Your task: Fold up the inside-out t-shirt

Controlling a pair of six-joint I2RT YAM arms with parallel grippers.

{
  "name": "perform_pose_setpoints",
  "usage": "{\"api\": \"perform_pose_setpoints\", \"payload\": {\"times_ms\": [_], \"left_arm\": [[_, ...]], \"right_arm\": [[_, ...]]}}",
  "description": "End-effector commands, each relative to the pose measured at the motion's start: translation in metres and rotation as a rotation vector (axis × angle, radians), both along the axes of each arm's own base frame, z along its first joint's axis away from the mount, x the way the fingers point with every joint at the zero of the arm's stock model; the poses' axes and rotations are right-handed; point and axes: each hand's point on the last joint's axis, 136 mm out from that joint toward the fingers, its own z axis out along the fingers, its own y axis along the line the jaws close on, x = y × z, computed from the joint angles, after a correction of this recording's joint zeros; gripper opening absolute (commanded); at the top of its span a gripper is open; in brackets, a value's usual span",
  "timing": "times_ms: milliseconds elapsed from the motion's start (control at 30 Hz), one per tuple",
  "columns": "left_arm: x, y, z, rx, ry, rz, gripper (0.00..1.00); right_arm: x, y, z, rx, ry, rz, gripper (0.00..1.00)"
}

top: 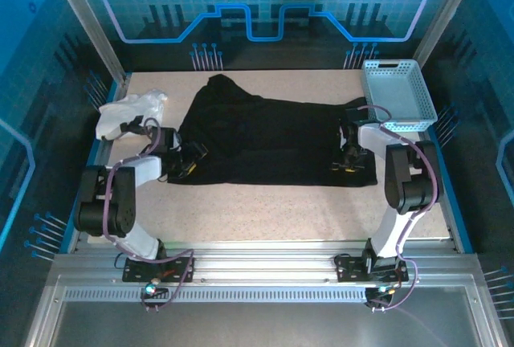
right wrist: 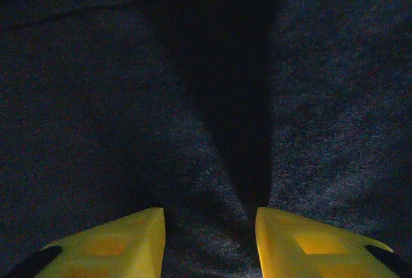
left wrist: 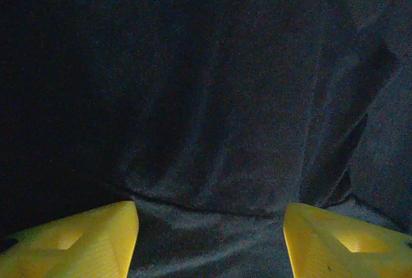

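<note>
The speckled table (top: pixel 281 210) carries a black t-shirt (top: pixel 265 138) spread across its middle, a crumpled white plastic bag at the left edge and a blue basket (top: pixel 395 90) in the far right corner.

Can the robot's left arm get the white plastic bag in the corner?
Probably yes. The crumpled white plastic bag lies right beside the left arm, with nothing between them, and its jaws stand open over the large black cloth t-shirt.

The left arm (top: pixel 143 172) and right arm (top: pixel 409 174) are white links joined by rounded black housings, with purple cables (top: pixel 107 202) looping along them, bolted on black base plates (top: pixel 152 267). The left hand (left wrist: pixel 209 239) and right hand (right wrist: pixel 209 239) have yellow wedge-shaped fingers (left wrist: pixel 84 242) with recessed pockets.
</note>
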Motion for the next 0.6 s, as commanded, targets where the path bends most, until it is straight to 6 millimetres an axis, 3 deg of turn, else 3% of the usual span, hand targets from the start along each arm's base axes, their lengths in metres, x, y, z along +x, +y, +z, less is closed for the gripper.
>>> {"api": "perform_pose_setpoints", "payload": {"times_ms": [0, 133, 200, 267, 367, 433, 500, 567], "left_arm": [[-0.062, -0.004, -0.027, -0.003, 0.154, -0.033, 0.63], [-0.108, 0.004, -0.029, 0.036, 0.191, 0.006, 0.63], [-0.122, 0.01, -0.024, 0.063, 0.189, 0.036, 0.63], [-0.129, 0.014, -0.012, 0.081, 0.159, 0.063, 0.63], [-0.115, 0.02, 0.02, 0.093, 0.032, 0.109, 0.64], [-0.094, 0.026, 0.048, 0.114, -0.072, 0.132, 0.64], [-0.069, 0.03, 0.071, 0.128, -0.158, 0.147, 0.65], [-0.044, 0.03, 0.089, 0.124, -0.212, 0.152, 0.65]], "right_arm": [[-0.056, 0.004, -0.015, 0.059, 0.172, -0.036, 0.39], [-0.083, 0.012, -0.013, 0.112, 0.174, -0.082, 0.37], [-0.103, 0.012, -0.014, 0.107, 0.179, -0.1, 0.36], [-0.105, 0.01, -0.003, 0.097, 0.12, -0.109, 0.37], [-0.072, 0.012, 0.037, 0.113, -0.109, -0.079, 0.43], [-0.039, 0.008, 0.067, 0.095, -0.274, -0.072, 0.54], [-0.006, -0.007, 0.089, 0.03, -0.379, -0.108, 0.61], [0.023, -0.025, 0.096, -0.019, -0.419, -0.162, 0.63]]}}
